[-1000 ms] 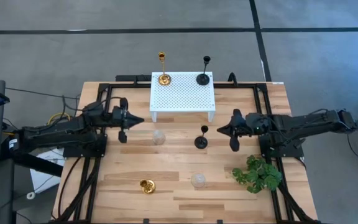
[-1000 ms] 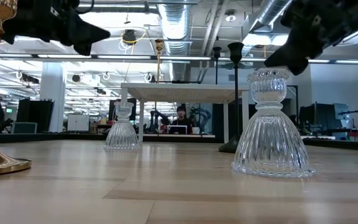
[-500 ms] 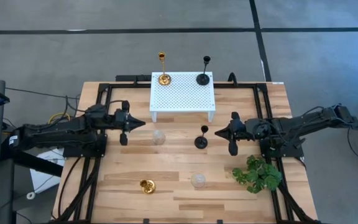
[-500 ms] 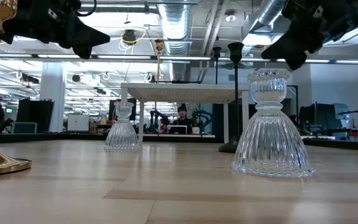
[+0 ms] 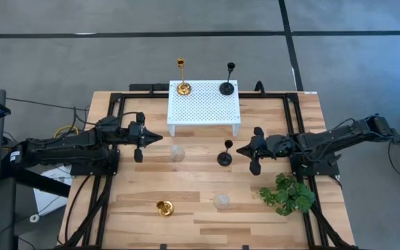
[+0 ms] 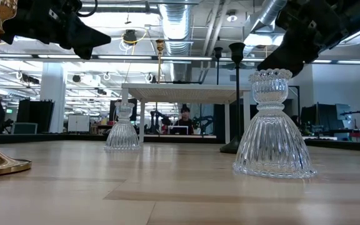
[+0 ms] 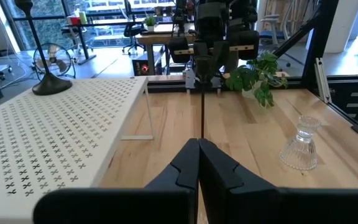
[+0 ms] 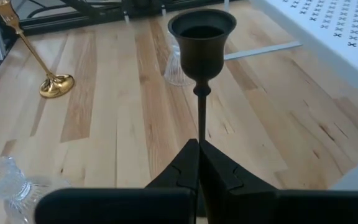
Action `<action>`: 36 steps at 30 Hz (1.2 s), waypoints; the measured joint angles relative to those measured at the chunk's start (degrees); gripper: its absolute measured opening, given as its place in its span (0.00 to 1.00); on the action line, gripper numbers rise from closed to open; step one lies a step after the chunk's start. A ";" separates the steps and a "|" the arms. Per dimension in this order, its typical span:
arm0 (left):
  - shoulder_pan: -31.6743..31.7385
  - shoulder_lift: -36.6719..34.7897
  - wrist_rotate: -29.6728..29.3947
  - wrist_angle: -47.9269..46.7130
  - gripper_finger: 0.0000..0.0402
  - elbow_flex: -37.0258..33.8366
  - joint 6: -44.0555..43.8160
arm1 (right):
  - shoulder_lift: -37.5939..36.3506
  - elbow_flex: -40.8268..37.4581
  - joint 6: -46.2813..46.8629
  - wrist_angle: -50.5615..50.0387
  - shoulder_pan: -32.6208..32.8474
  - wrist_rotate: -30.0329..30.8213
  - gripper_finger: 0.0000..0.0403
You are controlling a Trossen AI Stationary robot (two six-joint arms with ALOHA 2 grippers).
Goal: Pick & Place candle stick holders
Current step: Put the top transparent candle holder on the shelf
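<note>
A black tall-stemmed holder [image 5: 224, 158] stands on its round base on the wood table, in front of the white perforated platform [image 5: 203, 114]. My right gripper [image 5: 239, 148] is shut. Its tips stand level just to the right of this holder's stem [image 8: 201, 118], below the cup [image 8: 202, 30]. A gold holder [image 5: 181, 88] and a second black one [image 5: 226, 88] stand on the platform's far edge. One clear glass holder [image 5: 178, 153] stands near my shut left gripper [image 5: 158, 138]. Another glass holder [image 5: 221, 201] and a gold one [image 5: 164, 207] stand nearer the front.
A green leafy plant [image 5: 287, 194] lies at the table's right, close in front of my right arm. The platform stands on legs at the far middle. Bare wood shows between the two glass holders and along the near edge. Beyond the table is an office room [image 6: 180, 119].
My right gripper has moved toward the table's left edge and a little nearer, closing in on the black holder on the table until its shut tips are just beside the stem. The holder has not moved.
</note>
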 joint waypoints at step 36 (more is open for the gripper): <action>0.02 12.34 2.12 -13.87 0.01 0.02 4.81 | 0.00 0.00 -0.57 -1.94 0.00 -0.39 0.00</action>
